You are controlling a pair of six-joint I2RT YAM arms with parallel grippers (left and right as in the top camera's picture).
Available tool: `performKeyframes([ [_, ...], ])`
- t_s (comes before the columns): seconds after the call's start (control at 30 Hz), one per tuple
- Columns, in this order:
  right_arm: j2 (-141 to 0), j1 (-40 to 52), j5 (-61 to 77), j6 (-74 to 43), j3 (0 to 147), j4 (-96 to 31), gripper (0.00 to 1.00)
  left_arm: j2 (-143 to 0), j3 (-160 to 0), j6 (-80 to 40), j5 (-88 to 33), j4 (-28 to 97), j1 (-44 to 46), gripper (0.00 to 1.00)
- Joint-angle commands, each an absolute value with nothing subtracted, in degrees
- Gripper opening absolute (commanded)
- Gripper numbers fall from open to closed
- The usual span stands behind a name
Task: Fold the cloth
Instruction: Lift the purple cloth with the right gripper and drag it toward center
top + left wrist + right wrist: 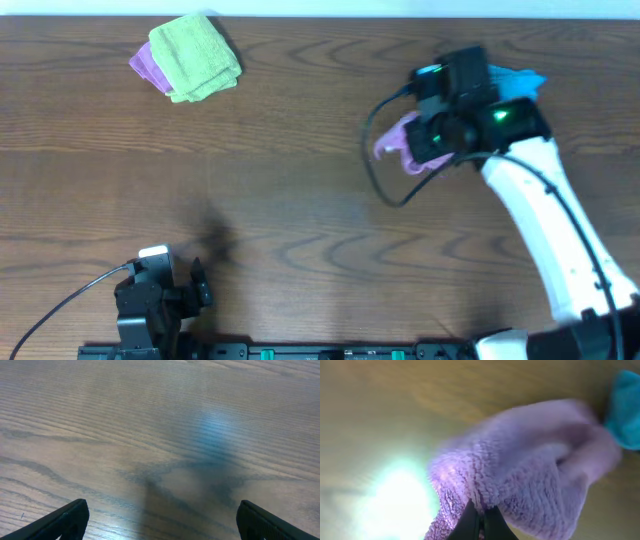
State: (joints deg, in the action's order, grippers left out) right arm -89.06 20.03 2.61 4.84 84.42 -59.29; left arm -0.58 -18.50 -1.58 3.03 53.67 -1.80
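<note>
The cloth [402, 138] is a lilac-purple fluffy towel, bunched up and hanging from my right gripper [432, 140] at the right back of the table. In the right wrist view the cloth [530, 470] fills the middle and lower part of the frame, and the right gripper [481, 516] has its two dark fingers pinched together on a fold of it. No white label shows. My left gripper [196, 290] rests near the front left edge, far from the cloth. In the left wrist view the left gripper [162, 512] is wide open and empty over bare wood.
A bright blue cloth [522, 80] lies just behind the right wrist and also shows in the right wrist view [625, 410]. A folded lime-green cloth [195, 55] sits on another purple cloth [146, 68] at the back left. The wooden table [300, 200] spans the view.
</note>
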Motion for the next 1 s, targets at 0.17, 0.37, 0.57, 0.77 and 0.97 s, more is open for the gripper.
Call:
performKeyframes([
  [0.17, -82.59, 35.86, 11.94, 2.04, 85.1, -61.23, 0.01, -0.21, -17.39, -1.23, 4.03, 56.55, -1.63, 0.95],
  [0.37, -80.73, 44.53, 14.85, -0.19, 85.1, -60.07, 0.01, -0.21, -17.39, -1.23, 4.03, 56.55, -1.63, 0.95],
  [0.57, -80.73, 45.08, 16.97, -0.14, 85.1, -59.0, 0.01, -0.21, -17.39, -1.23, 4.03, 56.55, -1.63, 0.96],
  [0.77, -81.62, 44.82, 18.2, -0.14, 85.08, -56.49, 0.01, -0.21, -17.39, -1.23, 4.03, 56.55, -1.63, 0.95],
  [0.97, -84.9, 41.74, 15.57, 2.44, 85.06, -56.58, 0.01, -0.21, -17.39, -1.23, 4.01, 56.55, -1.63, 0.95],
])
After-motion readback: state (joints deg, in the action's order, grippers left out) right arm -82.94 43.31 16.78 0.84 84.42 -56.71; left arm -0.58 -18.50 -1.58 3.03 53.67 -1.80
